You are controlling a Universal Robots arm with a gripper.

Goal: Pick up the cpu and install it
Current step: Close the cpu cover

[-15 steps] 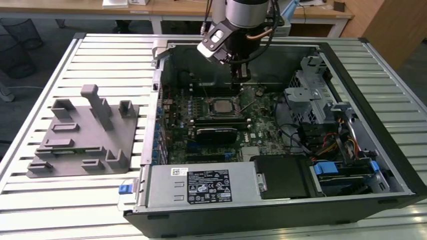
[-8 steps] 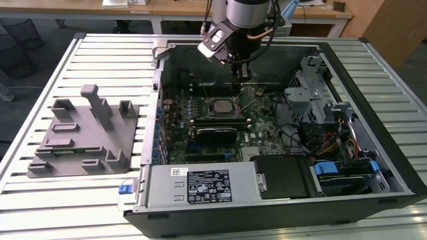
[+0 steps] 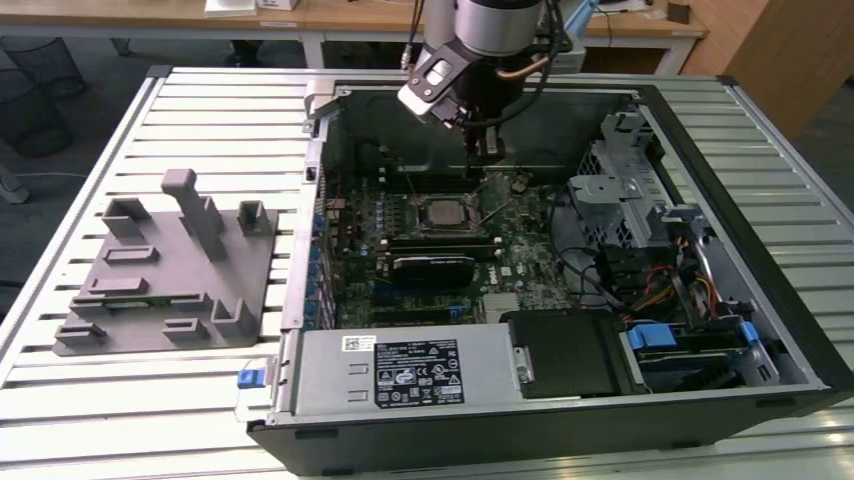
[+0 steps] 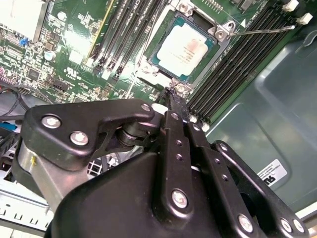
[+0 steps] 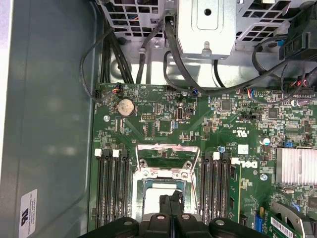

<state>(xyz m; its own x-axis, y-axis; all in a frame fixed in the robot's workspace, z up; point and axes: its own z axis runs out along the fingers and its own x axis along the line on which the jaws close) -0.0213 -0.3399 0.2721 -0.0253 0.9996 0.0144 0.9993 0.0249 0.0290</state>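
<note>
Pincer (image 4: 172, 98) tips pinched together, empty; cpu (image 4: 185, 49) just beyond them, lying in its socket (image 4: 224, 30). Reckon it light, stiff, slick, fragile: you grip its opposite edges.

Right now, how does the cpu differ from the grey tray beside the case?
The cpu is a small flat silver square; the grey tray is far larger, matte, with upright posts. The cpu sits in the motherboard socket inside the case; the grey tray lies outside on the slatted table. The claw is close to the cpu, far from the grey tray. Both lie flat, neither gripped.
</note>
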